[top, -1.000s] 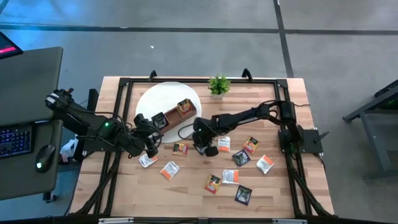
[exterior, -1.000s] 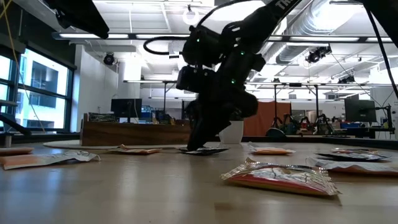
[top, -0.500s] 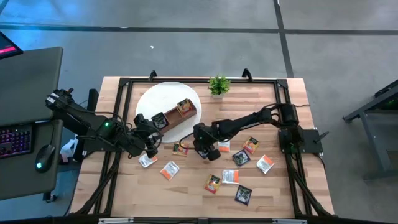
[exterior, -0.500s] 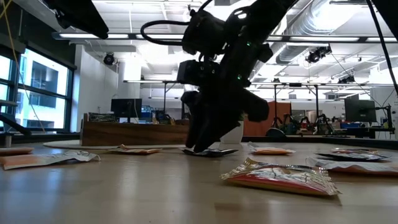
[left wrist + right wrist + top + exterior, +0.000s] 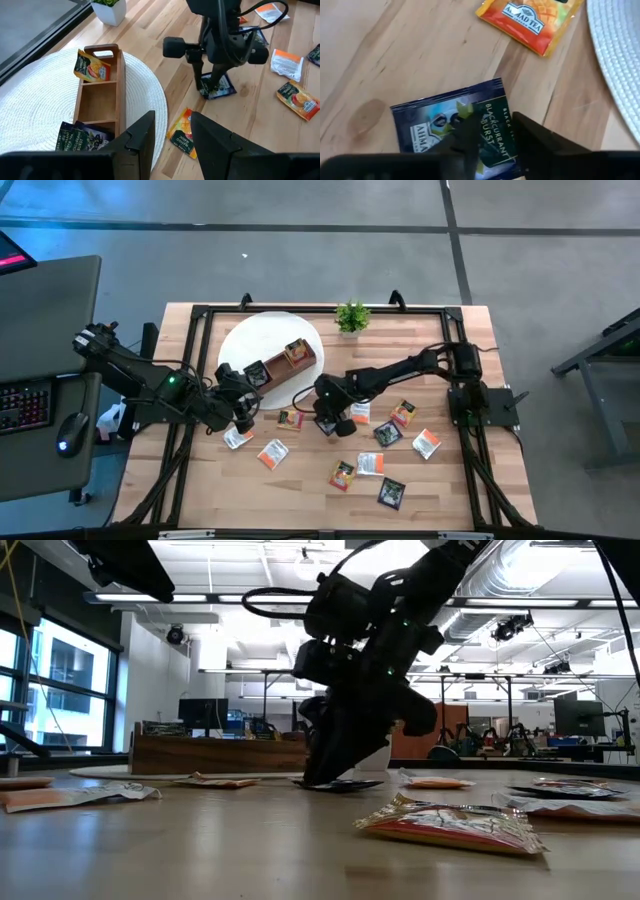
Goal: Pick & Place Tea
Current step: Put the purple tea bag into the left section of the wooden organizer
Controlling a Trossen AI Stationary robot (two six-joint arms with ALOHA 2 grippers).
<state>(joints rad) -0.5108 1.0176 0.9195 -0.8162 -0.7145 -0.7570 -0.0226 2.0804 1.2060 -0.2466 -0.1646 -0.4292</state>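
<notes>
Tea sachet, dark navy [image 5: 455, 127], flat on table [image 5: 300, 480] directly under right tool [image 5: 490, 135], beside wooden box [image 5: 282, 366]. Fingers slightly spread, tips apparently touching sachet, not yet pinching. Left tool [image 5: 172, 132] spread, waits further off, beside box.

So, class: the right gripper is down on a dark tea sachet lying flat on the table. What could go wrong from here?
1. The dark sachet lies flat on the wood, so the right gripper may slide it instead of lifting it.
2. An orange sachet lies close by and could get nudged.
3. The left gripper waits near the wooden box, so the arms may crowd each other.
</notes>
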